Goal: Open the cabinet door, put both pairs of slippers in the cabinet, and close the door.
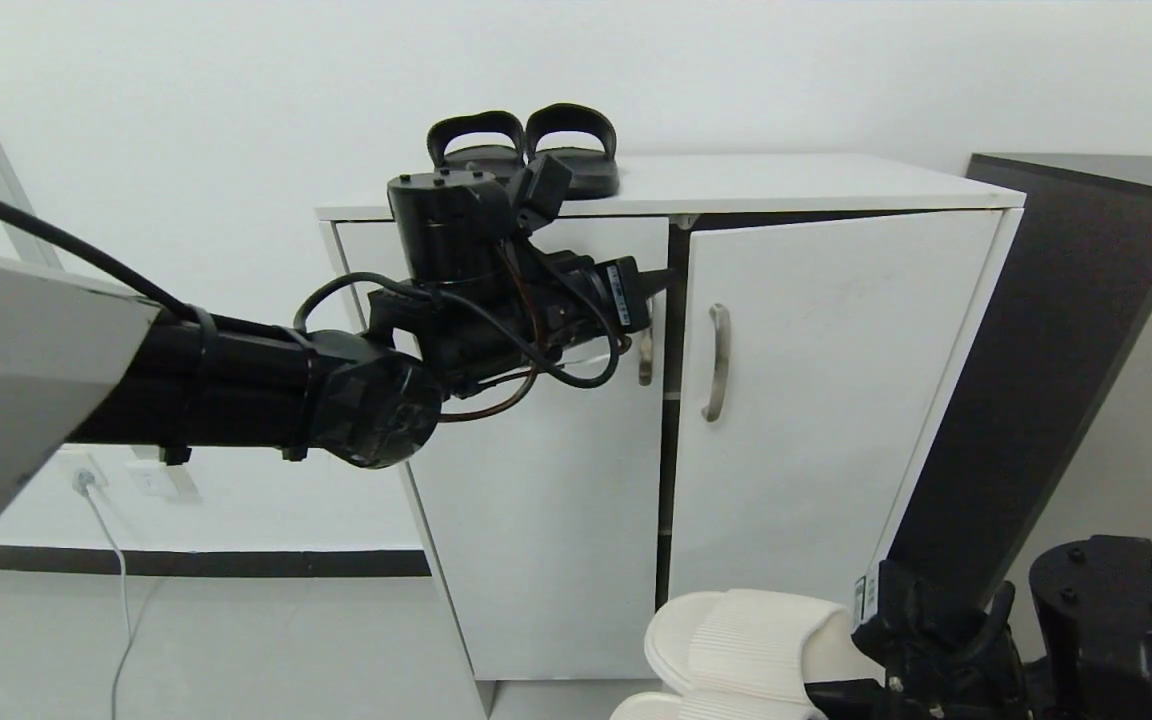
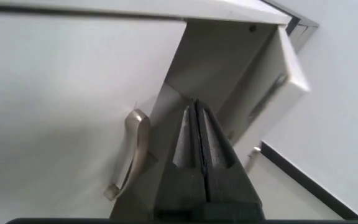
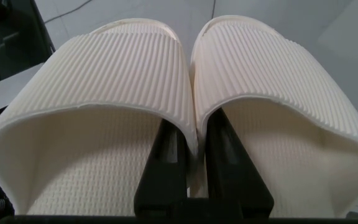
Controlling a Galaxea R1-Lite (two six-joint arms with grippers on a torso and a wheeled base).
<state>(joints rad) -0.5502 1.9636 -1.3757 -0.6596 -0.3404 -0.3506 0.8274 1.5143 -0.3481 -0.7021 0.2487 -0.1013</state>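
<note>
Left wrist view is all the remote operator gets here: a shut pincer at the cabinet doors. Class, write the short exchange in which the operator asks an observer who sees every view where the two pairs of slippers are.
Operator: I see only the left pincer, shut, at the cabinet. Where are the black slippers?
Observer: The black slippers sit side by side on top of the cabinet, above its left door.
Operator: And the white pair?
Observer: The right pincer is shut on the white slippers, squeezing their inner walls together, low in front of the cabinet.
</note>
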